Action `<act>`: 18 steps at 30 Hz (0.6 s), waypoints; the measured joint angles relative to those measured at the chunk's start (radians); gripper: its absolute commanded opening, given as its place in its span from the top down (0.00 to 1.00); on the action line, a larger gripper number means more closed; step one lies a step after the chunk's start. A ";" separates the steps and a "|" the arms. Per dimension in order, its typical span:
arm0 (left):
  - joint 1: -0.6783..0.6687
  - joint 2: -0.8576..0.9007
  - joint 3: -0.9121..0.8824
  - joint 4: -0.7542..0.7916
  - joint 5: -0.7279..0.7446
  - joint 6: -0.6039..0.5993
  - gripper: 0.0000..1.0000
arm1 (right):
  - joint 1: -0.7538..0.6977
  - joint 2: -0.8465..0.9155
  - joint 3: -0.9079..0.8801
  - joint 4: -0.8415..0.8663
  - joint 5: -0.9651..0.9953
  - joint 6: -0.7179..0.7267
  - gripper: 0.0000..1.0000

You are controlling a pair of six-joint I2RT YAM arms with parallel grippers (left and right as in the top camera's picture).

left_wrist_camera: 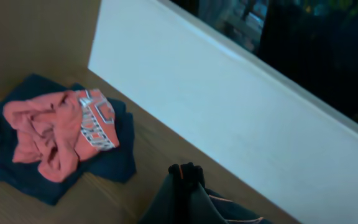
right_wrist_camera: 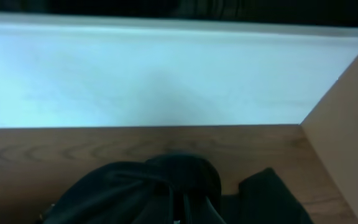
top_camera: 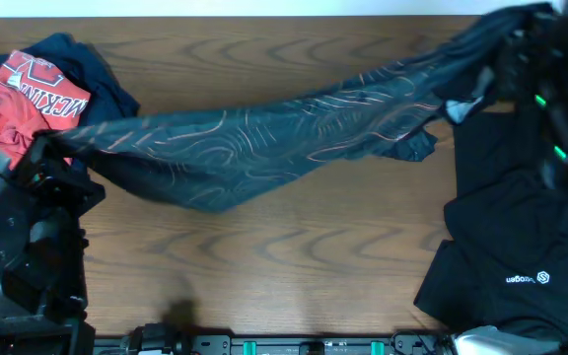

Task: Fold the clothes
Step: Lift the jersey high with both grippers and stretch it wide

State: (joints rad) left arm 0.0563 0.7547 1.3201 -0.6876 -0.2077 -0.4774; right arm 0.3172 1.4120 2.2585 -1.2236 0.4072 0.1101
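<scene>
1. Stretch step: jersey point(top_camera: 264, 143) is strung across the table point(top_camera: 294, 247), left gripper point(left_wrist_camera: 186, 177) clamped on its left end, right gripper point(right_wrist_camera: 180, 196) clamped on its far-right end.
2. Next, I reckon, I lower it flat and evenly, no bunching, before folding.

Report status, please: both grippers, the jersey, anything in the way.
Left gripper shut on jersey, right gripper shut on its other end. Jersey stretched between them over table. Red shirt by left gripper, black garment at right side.
</scene>
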 measured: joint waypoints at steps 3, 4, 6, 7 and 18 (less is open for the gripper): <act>0.000 0.002 0.021 0.003 -0.021 0.005 0.94 | 0.000 -0.040 0.039 -0.094 -0.005 0.020 0.99; 0.000 0.002 0.028 0.003 -0.026 0.008 0.94 | 0.000 -0.052 0.046 -0.128 -0.009 0.029 0.99; 0.000 0.002 0.044 -0.007 -0.034 0.011 0.94 | 0.000 -0.077 0.055 -0.199 -0.022 0.057 0.99; 0.000 0.002 0.051 -0.013 -0.036 0.012 0.94 | 0.000 -0.087 0.056 -0.230 -0.030 0.068 0.99; 0.000 0.002 0.125 -0.087 -0.040 0.047 0.94 | 0.000 -0.138 0.058 -0.343 -0.099 0.097 0.99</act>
State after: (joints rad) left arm 0.0563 0.7570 1.4452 -0.7750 -0.2478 -0.4301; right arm 0.3172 1.2736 2.3161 -1.5661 0.3084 0.2070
